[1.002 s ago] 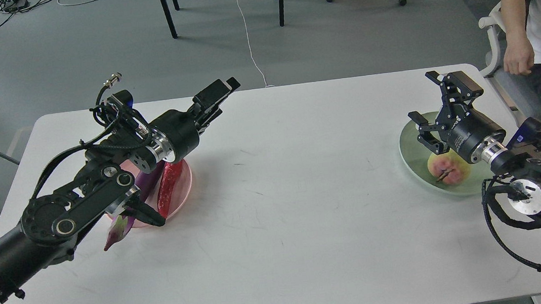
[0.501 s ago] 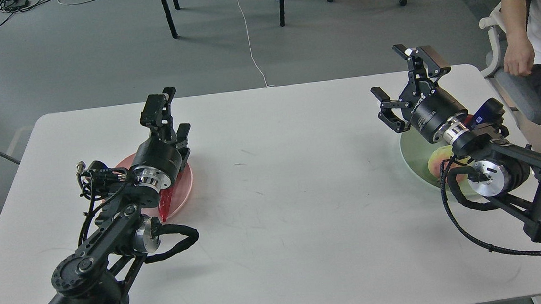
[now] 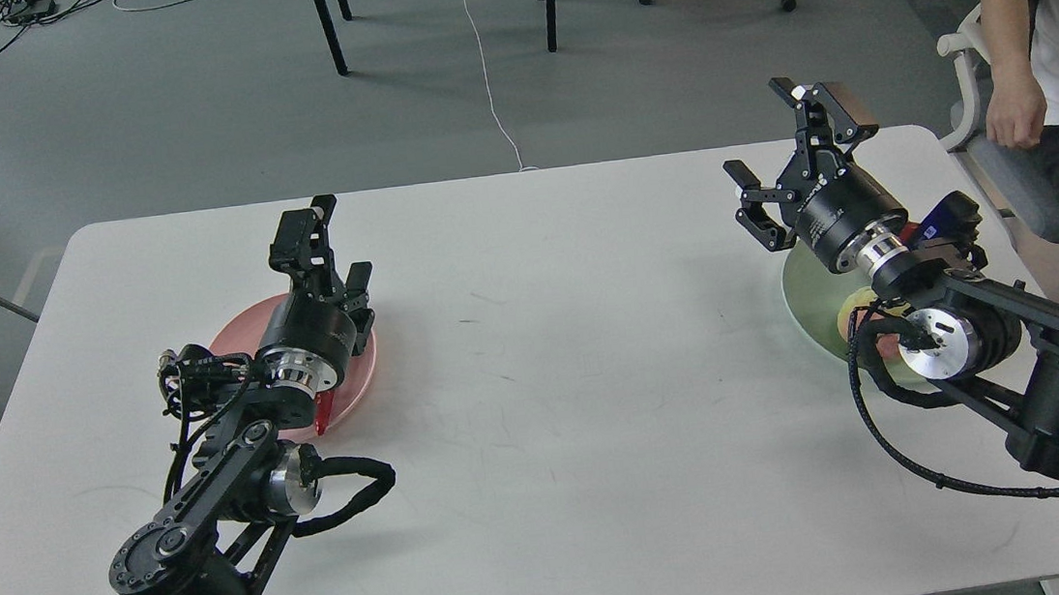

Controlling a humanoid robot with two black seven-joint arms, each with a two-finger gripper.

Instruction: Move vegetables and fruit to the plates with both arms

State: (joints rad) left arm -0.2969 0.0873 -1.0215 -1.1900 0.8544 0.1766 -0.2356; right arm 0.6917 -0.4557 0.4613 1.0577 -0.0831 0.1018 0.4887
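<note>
Both black two-finger pincers hang empty above the white rectangular bench. The left pincer points to the far side over the round salmon-pink plate, its fingers spread wide with nothing between them. The right pincer stands above the far left edge of the pale mint-green round plate, its fingers spread wide.

Of the vegetables, only the tip of the glossy red chili pepper shows, at the near edge of the pink plate below the left wrist; the eggplant is hidden if it lies there. Of the fruit, a slice of the yellow-green, pink-blushed apple-like fruit shows on the green plate behind the right arm's silver joint, and a small red patch by the wrist may be the pomegranate, though I cannot be sure.

Nothing of the task lies on the bare bench, so the transfer looks essentially finished and the step in hand seems to be clearing the arms away. To do that well, each wrist should rise straight up before swinging back toward the near side, keeping the forearm and the looping black cables off the plate rims, since a brush could roll the round fruit or drag the pepper off the edge. The person at the far right calls for a slow right arm.
</note>
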